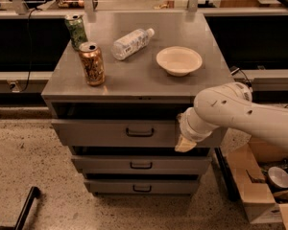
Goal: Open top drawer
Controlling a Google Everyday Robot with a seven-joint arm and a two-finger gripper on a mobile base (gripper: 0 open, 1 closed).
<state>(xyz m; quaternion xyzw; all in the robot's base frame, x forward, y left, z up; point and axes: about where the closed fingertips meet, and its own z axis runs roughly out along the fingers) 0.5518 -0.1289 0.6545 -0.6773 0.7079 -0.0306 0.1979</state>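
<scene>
The top drawer (105,133) is the uppermost and widest of three grey drawers in a metal cabinet. It sits directly beneath the tabletop (144,83), with a dark gap between its front and the tabletop's edge. Its small black handle (139,132) is at the centre of the front, and nothing touches it. The white arm (240,116) reaches in from the right, and the tool (185,143) hangs at the right end of the top drawer's front. Its pale tan tip points down over the drawer's lower edge, well to the right of the handle. The tool is partly spread, but whether it touches the drawer front cannot be told. Below are the middle drawer (101,165) and the bottom drawer (110,187), each narrower, with a similar handle. On the tabletop, a green can (76,30) stands upright at the back left, and a gold can (91,63) stands upright nearer the front edge. A clear plastic bottle (131,43) lies on its side near the middle, and a cream bowl (179,60) sits to its right. On the speckled floor to the right of the cabinet is an open cardboard box (252,190).
</scene>
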